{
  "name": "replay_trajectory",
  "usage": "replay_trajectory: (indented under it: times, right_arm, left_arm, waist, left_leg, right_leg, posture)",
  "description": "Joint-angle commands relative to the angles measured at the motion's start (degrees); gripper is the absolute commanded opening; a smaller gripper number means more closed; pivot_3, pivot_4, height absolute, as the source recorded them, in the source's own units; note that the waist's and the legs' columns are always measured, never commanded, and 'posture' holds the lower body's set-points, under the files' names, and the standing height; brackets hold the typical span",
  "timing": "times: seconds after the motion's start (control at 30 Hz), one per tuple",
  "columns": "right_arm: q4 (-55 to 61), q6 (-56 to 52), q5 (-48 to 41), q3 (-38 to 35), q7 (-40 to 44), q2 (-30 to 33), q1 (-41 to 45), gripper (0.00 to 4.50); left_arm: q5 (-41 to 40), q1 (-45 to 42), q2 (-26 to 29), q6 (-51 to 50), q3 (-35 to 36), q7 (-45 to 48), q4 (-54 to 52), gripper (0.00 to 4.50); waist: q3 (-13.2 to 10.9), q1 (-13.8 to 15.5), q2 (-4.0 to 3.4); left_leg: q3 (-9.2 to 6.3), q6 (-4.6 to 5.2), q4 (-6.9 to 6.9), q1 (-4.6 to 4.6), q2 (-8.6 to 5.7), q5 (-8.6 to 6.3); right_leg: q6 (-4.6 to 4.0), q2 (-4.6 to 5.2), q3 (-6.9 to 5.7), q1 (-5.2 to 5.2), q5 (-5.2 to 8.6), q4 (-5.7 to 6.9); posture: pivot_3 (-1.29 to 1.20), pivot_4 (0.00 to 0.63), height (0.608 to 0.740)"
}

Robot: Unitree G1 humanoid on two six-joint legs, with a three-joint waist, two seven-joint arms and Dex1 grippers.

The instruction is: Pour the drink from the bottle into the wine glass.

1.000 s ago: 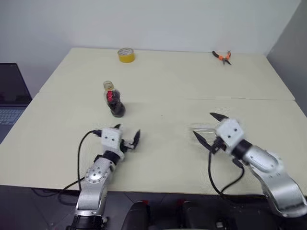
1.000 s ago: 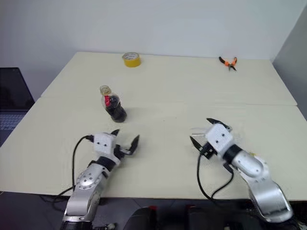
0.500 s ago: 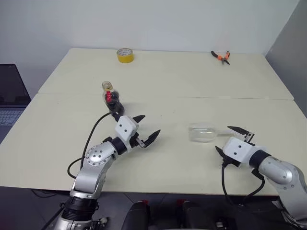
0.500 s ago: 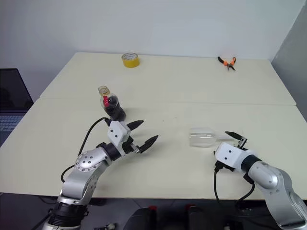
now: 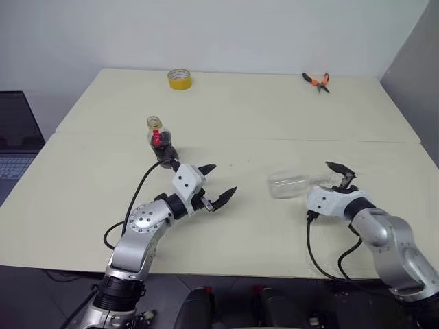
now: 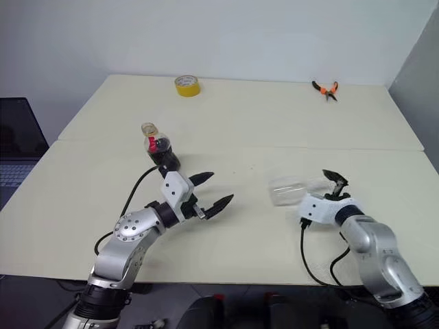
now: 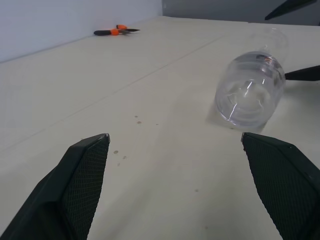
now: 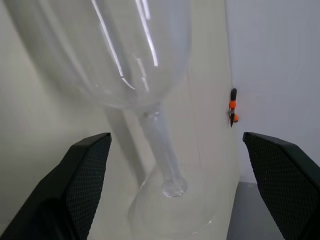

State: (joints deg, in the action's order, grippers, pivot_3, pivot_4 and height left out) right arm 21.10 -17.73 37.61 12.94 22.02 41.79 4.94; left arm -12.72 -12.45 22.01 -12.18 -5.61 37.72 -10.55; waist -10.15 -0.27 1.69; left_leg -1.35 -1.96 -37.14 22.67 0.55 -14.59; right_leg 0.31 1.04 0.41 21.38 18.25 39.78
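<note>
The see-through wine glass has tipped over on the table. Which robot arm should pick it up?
The right. Its open gripper sits at the stem of the clear wine glass lying on its side. The left gripper, also open, is farther off, nearer the small cola bottle.

The clear stemmed wine glass [image 8: 150, 100], lying on its side on the cream table [image 5: 274, 116], is cut off in the right wrist view: the upper bowl and rim pass beyond the picture's edge, and the flat foot dissolves into the pale surface. In the left eye view the lower part of the small clear plastic bottle [image 5: 159, 139] of dark drink is hidden behind the left arm's cable and white housing. The orange-handled pliers [image 5: 317, 81] are too small to show jaw detail. A dark laptop [image 5: 15, 137] is cropped by the edge.
</note>
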Motion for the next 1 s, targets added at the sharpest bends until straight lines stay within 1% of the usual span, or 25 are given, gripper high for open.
replay_trajectory:
  times: [0.03,0.17,0.27,0.43,0.53,0.57,0.6,0.63,0.8,0.87,0.9,1.0]
  right_arm:
    - [-2.54,2.12,3.82,1.26,-2.45,-1.44,2.09,4.50]
    - [-12.50,5.20,7.81,3.55,-6.54,-2.54,7.57,4.50]
    - [-18.64,7.20,8.55,3.82,-8.86,-2.80,11.16,4.50]
    - [-24.12,9.71,8.99,3.85,-11.66,-3.88,14.78,4.50]
    - [-24.71,10.88,7.65,2.93,-12.96,-5.49,16.07,3.94]
    - [-23.36,10.85,7.31,2.50,-13.04,-6.00,15.61,3.66]
    - [-22.26,10.69,7.26,2.28,-13.07,-6.45,15.16,3.25]
    - [-21.50,10.55,7.23,2.17,-13.15,-6.95,14.78,2.95]
    - [-20.87,9.93,7.74,2.08,-14.60,-9.19,14.29,1.10]
    - [-20.20,9.81,7.71,1.60,-15.20,-9.85,14.52,0.43]
    - [-19.51,9.72,7.43,1.15,-15.58,-10.31,14.64,0.18]
    - [-17.29,9.46,5.73,-0.34,-15.87,-12.16,14.84,0.15]
  left_arm:
    - [-0.23,-0.90,-0.52,0.46,0.32,-0.46,-0.66,4.47]
    - [-0.17,-1.00,-0.70,0.54,0.31,-0.64,-0.23,4.47]
    - [-0.14,-1.11,-0.90,0.55,0.18,-0.83,-0.21,4.47]
    - [-0.03,-0.93,-1.13,0.58,0.16,-1.09,-0.33,4.47]
    - [0.20,-0.64,-1.27,0.64,0.33,-1.66,-0.64,4.50]
    - [0.00,-0.43,-1.31,0.36,0.63,-1.93,-0.88,4.50]
    - [-0.15,-0.23,-1.30,0.14,0.83,-2.07,-1.04,4.50]
    - [-0.35,-0.02,-1.28,-0.07,1.03,-2.22,-1.21,4.50]
    - [-1.37,1.01,-1.15,-1.37,1.97,-2.98,-2.18,4.50]
    - [-1.79,1.37,-0.96,-1.84,2.68,-3.18,-2.64,4.50]
    - [-2.00,1.60,-0.88,-2.02,3.36,-3.57,-2.86,4.50]
    - [-2.55,2.13,-0.58,-2.14,5.67,-4.78,-3.27,4.50]
  waist:
    - [0.00,-0.02,0.00]
    - [0.00,-0.25,0.00]
    - [0.00,-0.18,0.00]
    - [0.00,-0.23,0.00]
    - [0.00,-0.37,0.00]
    - [0.00,-0.37,0.00]
    - [0.00,-0.42,0.00]
    - [0.00,-0.53,0.00]
    - [0.00,-0.82,0.00]
    - [0.00,-0.87,0.00]
    - [0.00,-0.95,0.00]
    - [0.00,-1.27,0.00]
  left_leg:
    - [0.00,0.00,0.00,0.00,0.00,0.00]
    - [0.04,-0.01,-0.02,-0.02,0.00,0.00]
    - [0.05,0.00,-0.03,-0.08,0.00,0.01]
    - [0.09,-0.01,-0.02,-0.05,0.00,0.01]
    - [0.13,0.00,-0.03,-0.09,0.01,0.01]
    - [0.12,0.00,-0.03,-0.09,0.01,0.01]
    - [0.12,0.00,-0.02,-0.09,0.02,0.01]
    - [0.12,0.00,-0.01,-0.09,0.03,0.01]
    - [0.11,0.00,-0.02,-0.08,0.03,0.01]
    - [0.10,0.00,-0.02,-0.07,0.03,0.01]
    - [0.10,0.00,-0.02,-0.07,0.03,0.01]
    - [0.11,0.00,-0.01,-0.07,0.03,0.01]
  right_leg:
    - [0.00,0.00,0.00,0.00,0.00,0.00]
    - [-0.01,0.00,0.04,0.01,0.00,0.04]
    - [-0.01,0.00,0.05,-0.01,0.00,0.09]
    - [-0.01,0.00,0.10,0.01,-0.01,0.09]
    - [-0.01,0.00,0.15,0.01,-0.01,0.12]
    - [-0.01,0.00,0.14,0.01,-0.01,0.13]
    - [-0.01,0.00,0.13,0.02,-0.01,0.13]
    - [-0.01,-0.01,0.14,0.02,-0.01,0.13]
    - [-0.01,-0.01,0.14,0.02,-0.01,0.13]
    - [-0.01,-0.01,0.13,0.03,-0.01,0.13]
    - [-0.01,-0.01,0.13,0.03,-0.01,0.13]
    - [-0.01,-0.01,0.14,0.04,-0.01,0.14]
  posture:
    - [0.00,0.150,0.740]
    - [0.00,0.150,0.740]
    - [0.00,0.150,0.740]
    - [0.00,0.150,0.740]
    - [0.00,0.150,0.740]
    - [0.00,0.150,0.740]
    - [0.00,0.150,0.740]
    - [0.00,0.150,0.740]
    - [0.00,0.150,0.740]
    - [0.00,0.150,0.740]
    - [0.00,0.150,0.740]
    - [0.00,0.150,0.740]
